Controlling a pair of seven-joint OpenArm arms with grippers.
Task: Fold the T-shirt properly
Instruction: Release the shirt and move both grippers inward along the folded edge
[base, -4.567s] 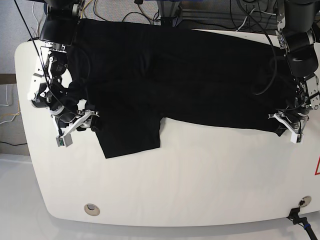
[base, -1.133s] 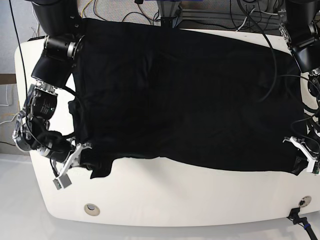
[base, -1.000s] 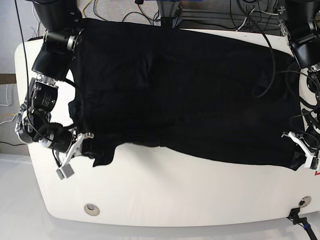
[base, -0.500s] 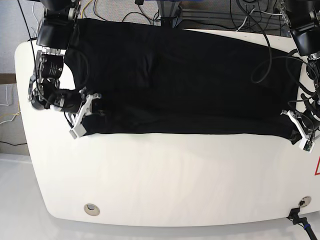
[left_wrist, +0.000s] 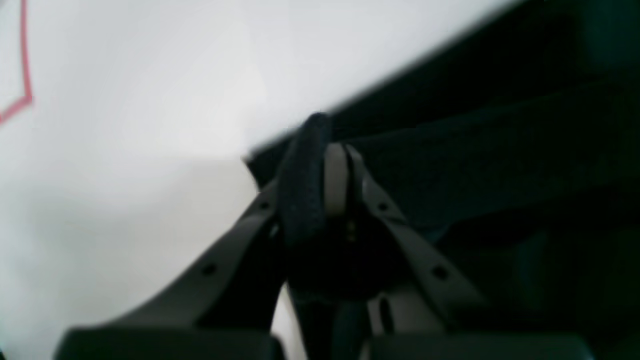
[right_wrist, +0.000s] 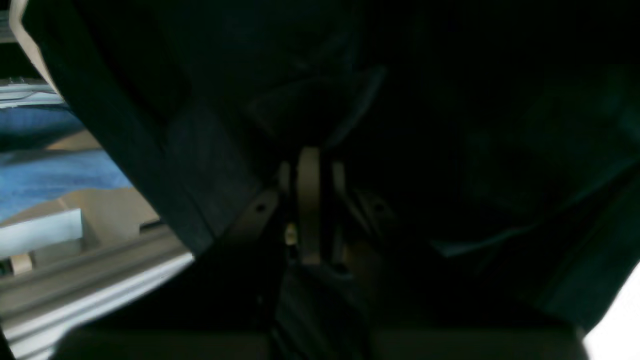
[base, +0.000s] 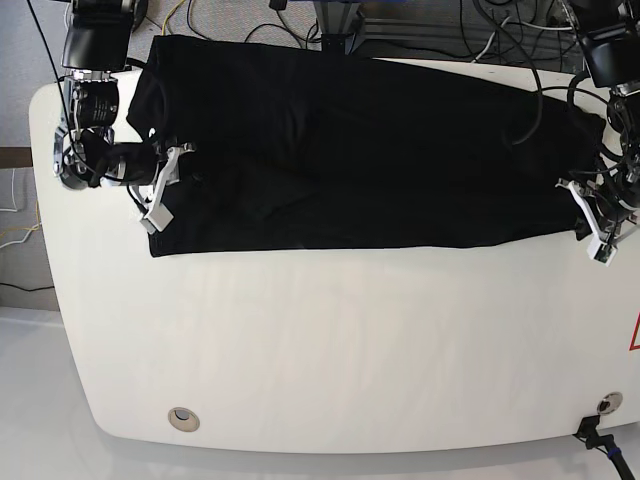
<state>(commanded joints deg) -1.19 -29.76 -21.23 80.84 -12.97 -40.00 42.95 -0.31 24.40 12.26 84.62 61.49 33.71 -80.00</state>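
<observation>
On white table (base: 330, 350), both claws (base: 165, 185) clamped on black T-shirt (base: 380, 160) edges

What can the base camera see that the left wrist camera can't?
Only the base view shows the whole T-shirt lying as a long black band across the white table, the right gripper at its other end, and the cables behind. Only the left wrist view shows, close up though blurred, the left gripper pinched shut on a bit of cloth, plus a red line on the table. Both show black shirt, white table and the left gripper at the shirt's edge.
</observation>
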